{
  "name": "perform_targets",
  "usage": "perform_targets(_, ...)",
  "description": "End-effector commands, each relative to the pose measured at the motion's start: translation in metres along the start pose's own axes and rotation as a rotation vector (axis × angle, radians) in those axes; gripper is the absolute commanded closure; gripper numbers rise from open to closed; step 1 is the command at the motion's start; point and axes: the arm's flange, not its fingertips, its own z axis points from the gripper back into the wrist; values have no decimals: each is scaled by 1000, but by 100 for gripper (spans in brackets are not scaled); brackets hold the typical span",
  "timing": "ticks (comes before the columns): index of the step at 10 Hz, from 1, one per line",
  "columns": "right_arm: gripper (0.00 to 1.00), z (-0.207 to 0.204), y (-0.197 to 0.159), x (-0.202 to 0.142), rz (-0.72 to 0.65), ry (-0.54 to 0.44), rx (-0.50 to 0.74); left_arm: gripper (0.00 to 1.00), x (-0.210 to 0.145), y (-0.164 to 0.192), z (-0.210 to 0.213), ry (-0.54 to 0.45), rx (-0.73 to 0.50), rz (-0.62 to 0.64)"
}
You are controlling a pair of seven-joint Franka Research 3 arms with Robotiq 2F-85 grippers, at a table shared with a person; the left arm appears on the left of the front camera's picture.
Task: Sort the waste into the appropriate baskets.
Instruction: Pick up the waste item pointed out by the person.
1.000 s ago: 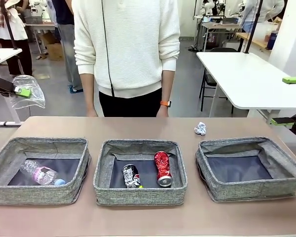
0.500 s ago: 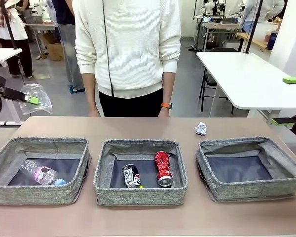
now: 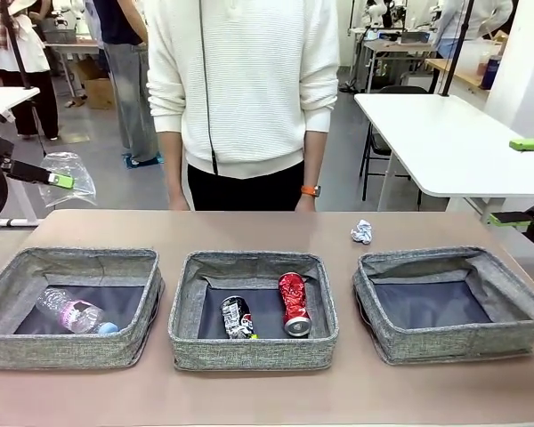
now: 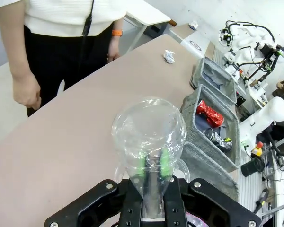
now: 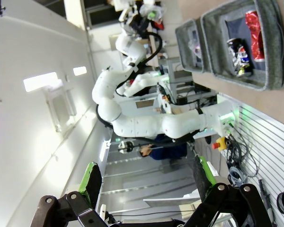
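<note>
My left gripper [image 3: 60, 181] hangs at the far left, above and behind the left basket [image 3: 62, 352], shut on the wall of a clear plastic cup [image 3: 69, 176]. In the left wrist view the cup [image 4: 149, 135] covers that gripper [image 4: 152, 161]. A clear bottle [image 3: 71, 313] lies in the left basket. The middle basket [image 3: 249, 354] holds a crushed dark can [image 3: 237, 317] and a crushed red can [image 3: 293, 302]. Nothing lies in the right basket [image 3: 454, 343]. A crumpled paper ball [image 3: 362, 232] sits on the table behind it. My right gripper [image 3: 521, 181] stands open at the right edge, its jaws [image 5: 146, 182] holding nothing.
A person in a white sweater stands at the far side of the table, hands [image 3: 308, 201] hanging by its edge. A white table [image 3: 445, 142] stands behind on the right. Bare tabletop [image 3: 249, 233] runs between the baskets and the person.
The left gripper with the cup has shifted a little right and down. The person has stepped slightly to the right. The right gripper has stayed still.
</note>
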Motion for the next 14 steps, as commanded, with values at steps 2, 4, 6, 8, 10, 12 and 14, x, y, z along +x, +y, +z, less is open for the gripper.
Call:
perform_targets(2, 0, 0, 5, 0, 3, -4, 18, 89, 2, -5, 0, -17, -4, -7)
perform_targets(4, 0, 0, 5, 0, 3, -4, 18, 89, 2, -5, 0, -17, -4, -7)
perform_targets(6, 0, 0, 5, 0, 3, -4, 18, 89, 31, -27, -3, 127, -34, 160)
perform_targets(8, 0, 0, 5, 0, 3, -4, 18, 89, 106, -120, -15, 377, -173, 241)
perform_targets(10, 0, 0, 5, 0, 3, -4, 18, 89, 148, -205, -44, 456, 4, 325)
perform_targets(12, 0, 0, 5, 0, 3, -4, 18, 89, 159, -278, -74, 524, 110, 395)
perform_targets(14, 0, 0, 5, 0, 3, -4, 18, 89, 160, -312, -92, 568, 145, 474)
